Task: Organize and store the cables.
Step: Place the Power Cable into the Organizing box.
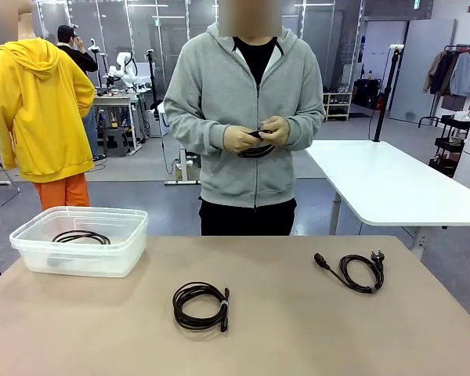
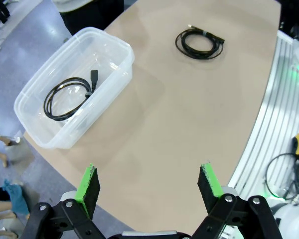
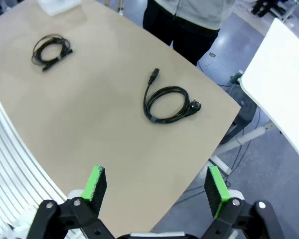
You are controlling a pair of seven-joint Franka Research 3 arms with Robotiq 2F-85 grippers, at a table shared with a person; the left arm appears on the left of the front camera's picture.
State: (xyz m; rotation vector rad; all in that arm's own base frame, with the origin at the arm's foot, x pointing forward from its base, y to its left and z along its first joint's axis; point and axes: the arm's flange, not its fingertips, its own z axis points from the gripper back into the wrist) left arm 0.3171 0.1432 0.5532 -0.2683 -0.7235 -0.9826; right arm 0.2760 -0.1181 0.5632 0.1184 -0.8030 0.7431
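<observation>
Cables sit in four places, and each placing suits a sorting job. One bundled coil (image 2: pixel 67 97) lies flat inside the clear bin (image 2: pixel 124 59), ahead and to the left of the left tool (image 2: pixel 149 186), so the bin is evidently the store. A second coil (image 2: pixel 199 42) rests on the bare surface (image 2: pixel 189 124) well ahead of that tool and a little to its right, apart from the bin. It is gathered into a tight round, probably so that it can be lifted as one piece. The plug-ended coil (image 3: pixel 167 102) lies almost straight ahead of the right tool (image 3: pixel 157 186), well clear of it, with its plug ends splayed out from the loop. A fourth cable (image 1: pixel 256 145) is held at waist height between the person's hands (image 1: pixel 243 139), which seem to be winding or tying it before it is set down. Both tools hang high above the surface with jaws spread wide and nothing between the green pads (image 3: pixel 95 181), most likely keeping out of the way until a coil is ready.
</observation>
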